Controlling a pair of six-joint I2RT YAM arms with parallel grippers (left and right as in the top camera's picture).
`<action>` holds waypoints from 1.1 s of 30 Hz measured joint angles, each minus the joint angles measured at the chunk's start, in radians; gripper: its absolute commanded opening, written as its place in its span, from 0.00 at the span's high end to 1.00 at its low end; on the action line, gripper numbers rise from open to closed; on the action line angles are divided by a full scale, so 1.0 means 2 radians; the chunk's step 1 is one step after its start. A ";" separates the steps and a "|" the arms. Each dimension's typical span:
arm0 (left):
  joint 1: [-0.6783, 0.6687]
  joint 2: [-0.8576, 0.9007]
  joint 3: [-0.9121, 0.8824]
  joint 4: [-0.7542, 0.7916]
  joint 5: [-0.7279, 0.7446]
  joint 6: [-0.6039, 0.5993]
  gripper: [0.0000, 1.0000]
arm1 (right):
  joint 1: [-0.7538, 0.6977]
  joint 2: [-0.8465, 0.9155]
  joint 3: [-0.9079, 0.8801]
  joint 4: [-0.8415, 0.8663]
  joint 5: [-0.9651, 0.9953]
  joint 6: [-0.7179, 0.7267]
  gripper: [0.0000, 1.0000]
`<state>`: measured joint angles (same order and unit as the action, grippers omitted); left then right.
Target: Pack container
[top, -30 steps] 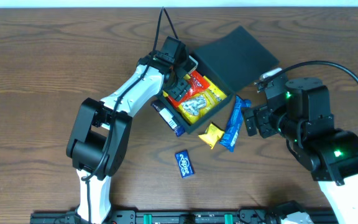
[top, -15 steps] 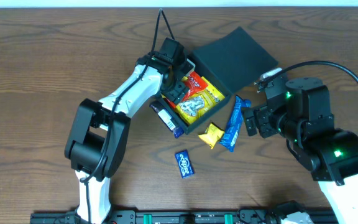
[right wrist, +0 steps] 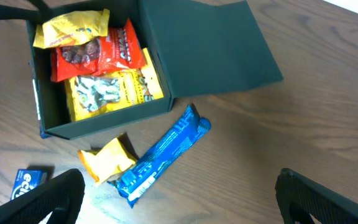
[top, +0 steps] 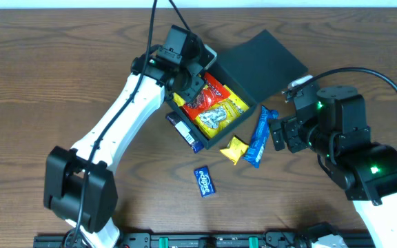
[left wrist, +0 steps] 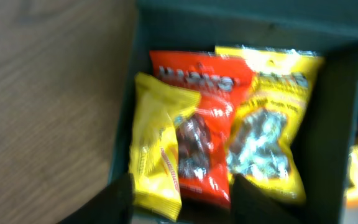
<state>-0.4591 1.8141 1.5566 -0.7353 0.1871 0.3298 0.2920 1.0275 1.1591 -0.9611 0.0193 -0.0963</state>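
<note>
Overhead: the container (top: 264, 60) sits just above the middle of the table (top: 60, 62). It is open, with its lid laid back toward 1 o'clock. Inside, a red packet (top: 211, 91) and a yellow packet (top: 220, 114) lie side by side. The left gripper (top: 187, 84) hangs over the container's 10 o'clock corner; this view does not show how its jaws stand. A dark bar (top: 186, 129) lies against the container's 8 o'clock wall. At the container's 5 o'clock, a small yellow pack (top: 236, 149) touches a long blue bar (top: 258, 138). A small blue packet (top: 205, 181) lies apart at 6 o'clock. The right gripper (top: 280, 133) hovers just at 3 o'clock of the long blue bar.

Left wrist: the fingers (left wrist: 118, 198) are spread above the container's inside and pinch nothing. A narrow yellow packet (left wrist: 157, 155) overlaps the red packet's 9 o'clock edge.

Right wrist: the jaws are spread wide and empty. The container sits at 11 o'clock, its lid at 1 o'clock, and the long blue bar in the middle.
</note>
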 measured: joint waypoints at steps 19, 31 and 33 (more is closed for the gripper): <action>-0.143 -0.004 0.001 -0.142 0.057 -0.021 0.30 | 0.000 0.000 0.000 0.000 0.000 0.000 0.01; -0.207 0.041 0.001 -0.080 -0.068 -0.102 0.28 | 0.000 0.000 0.000 0.000 0.000 0.000 0.01; -0.209 0.065 0.001 -0.068 -0.071 -0.107 0.28 | 0.000 0.000 0.000 0.000 0.000 0.000 0.01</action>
<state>-0.8764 1.9446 1.5593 -0.8715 0.0444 0.1162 0.2920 1.0275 1.1591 -0.9611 0.0193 -0.0963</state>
